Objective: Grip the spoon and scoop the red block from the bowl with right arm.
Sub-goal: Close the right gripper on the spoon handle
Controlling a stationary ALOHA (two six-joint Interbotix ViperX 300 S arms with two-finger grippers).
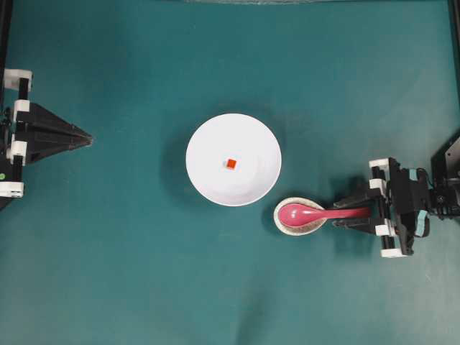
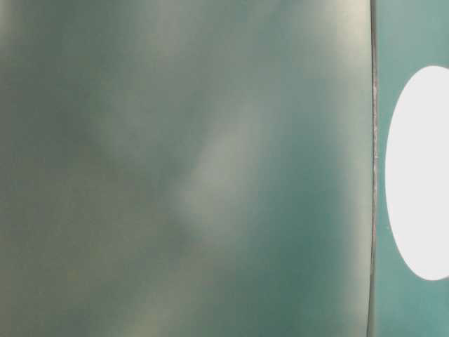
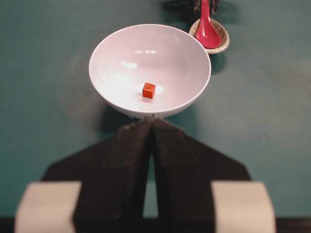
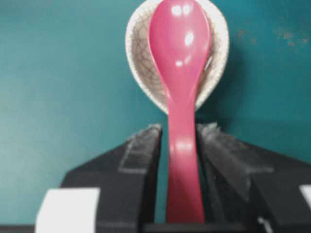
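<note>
The pink spoon [image 1: 302, 213] lies with its oval end in a speckled spoon rest [image 1: 284, 224], handle pointing right. My right gripper [image 1: 345, 212] is shut on the spoon's handle [image 4: 183, 165], one finger [image 4: 141, 145] close on each side, with a thin sliver of table showing on the left. The red block [image 1: 231, 164] sits alone in the middle of the white bowl [image 1: 198, 144], up and left of the spoon. My left gripper [image 1: 90, 138] stays far left, shut and empty, its tips [image 3: 151, 121] pointing at the bowl [image 3: 112, 53] and the block [image 3: 148, 90].
The teal table surface [image 1: 144, 273] surrounds the bowl and the spoon rest [image 4: 138, 58]. The rest almost touches the bowl's lower right rim. The table-level view is mostly a blurred grey-green surface, with part of the bowl [image 2: 421, 175] at its right edge.
</note>
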